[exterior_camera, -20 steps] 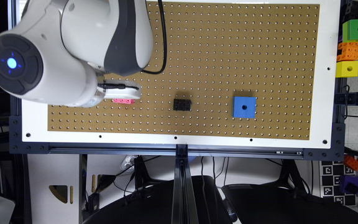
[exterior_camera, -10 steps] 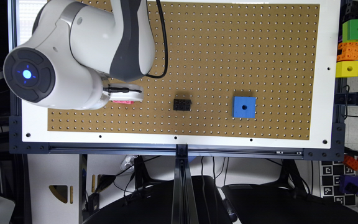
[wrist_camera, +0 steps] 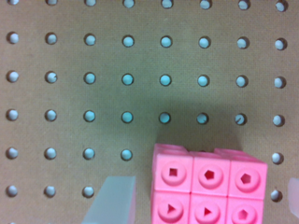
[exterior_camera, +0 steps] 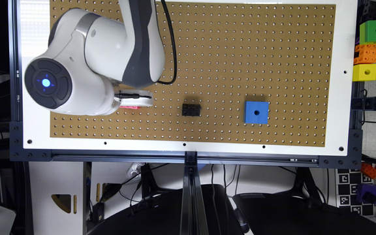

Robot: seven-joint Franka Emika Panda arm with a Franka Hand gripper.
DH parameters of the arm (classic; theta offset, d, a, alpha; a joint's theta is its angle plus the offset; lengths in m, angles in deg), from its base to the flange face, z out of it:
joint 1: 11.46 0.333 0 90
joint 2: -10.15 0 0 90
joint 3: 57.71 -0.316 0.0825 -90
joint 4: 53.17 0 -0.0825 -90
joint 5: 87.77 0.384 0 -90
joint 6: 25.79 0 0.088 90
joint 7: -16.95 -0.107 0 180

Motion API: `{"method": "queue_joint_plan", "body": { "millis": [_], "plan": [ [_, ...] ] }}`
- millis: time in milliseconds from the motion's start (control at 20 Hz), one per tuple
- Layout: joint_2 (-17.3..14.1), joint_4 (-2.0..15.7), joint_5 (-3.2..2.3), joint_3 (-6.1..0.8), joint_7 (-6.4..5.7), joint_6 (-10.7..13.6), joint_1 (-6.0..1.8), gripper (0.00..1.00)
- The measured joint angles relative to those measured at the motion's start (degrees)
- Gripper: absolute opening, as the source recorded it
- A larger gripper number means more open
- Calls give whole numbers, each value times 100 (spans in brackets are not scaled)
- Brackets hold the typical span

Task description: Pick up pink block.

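Item: pink block (wrist_camera: pixel 208 186), studded brick, lying on the brown pegboard (exterior_camera: pixel 240 49) toward the exterior view's left, in a row with a black brick (exterior_camera: pixel 191 110) and a blue cube (exterior_camera: pixel 256 112), both well apart from it. Gripper (wrist_camera: pixel 201 205): spread, one translucent finger (wrist_camera: pixel 112 200) just beside one side of the block with a narrow gap, the other finger only a sliver at the frame edge on the far side; block sits between them, not pinched. Risks, as judged: the block lies off-centre between the fingers, so the nearer finger would meet it first on closing and could push or twist it; a grip taken too high on the studs could slip on lifting. Obscured: in the exterior view the arm (exterior_camera: pixel 86 71) covers most of the block, leaving a thin pink strip (exterior_camera: pixel 130 106); in the wrist view the block's near end and part of one fingertip are cut off, so finger height above the board cannot be told.
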Motion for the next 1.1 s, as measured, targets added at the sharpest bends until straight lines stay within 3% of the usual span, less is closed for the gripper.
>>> {"method": "queue_joint_plan", "body": {
  "millis": [450, 500, 1100],
  "plan": [
    [-260, 34, -2, -2, -2, -275, 18, 100],
    [-262, 39, -2, 1, 0, -275, 13, 0],
    [-262, 39, -2, 1, -1, -272, 12, 0]
  ]
}}
